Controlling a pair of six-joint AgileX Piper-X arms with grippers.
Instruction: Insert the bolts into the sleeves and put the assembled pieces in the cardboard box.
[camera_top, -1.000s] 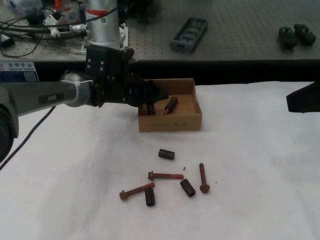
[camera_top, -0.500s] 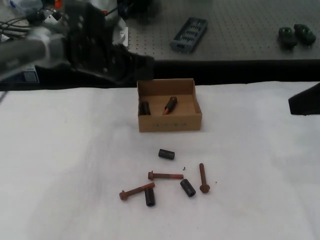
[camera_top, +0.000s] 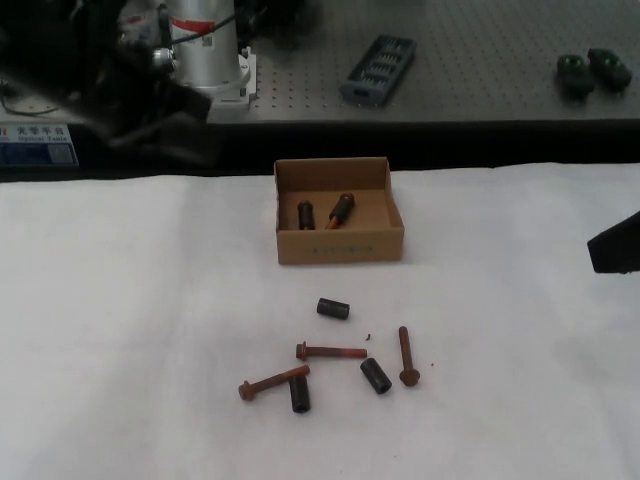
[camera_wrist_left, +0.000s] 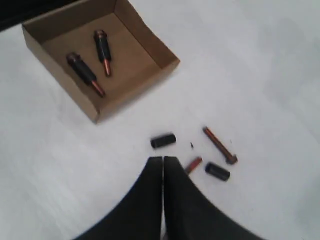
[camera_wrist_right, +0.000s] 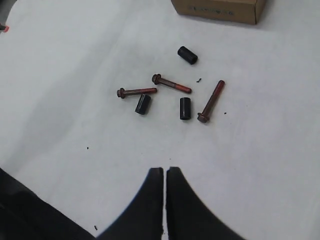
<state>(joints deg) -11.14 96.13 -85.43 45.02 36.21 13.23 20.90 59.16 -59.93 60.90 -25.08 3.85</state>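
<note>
- In the cardboard box, at the far side of the white cloth: one assembled piece and a second piece, close together but apart.
- On the cloth nearer than the box, in one loose cluster: three bare bolts and three bare sleeves.
- Closest to the box, clear of everything else: a lone sleeve.
- Farther out: a middle bolt, a side bolt next to a sleeve, and a slanted bolt touching or just beside the last sleeve.
- Left gripper: fingers pressed together, gripping nothing, up left of the box, by the cloth's far edge.
- Right gripper: likewise closed and empty, over bare cloth near the cluster.
- Step in hand, by judgement: between pairs, with two done and the third pick not yet begun.
- Next move, likely: open both grippers, take a bolt by its shank and a sleeve by its sides, then line up the axes before pushing in.
- Easiest start, probably: the lone sleeve and the middle bolt, both free of neighbours.
</note>
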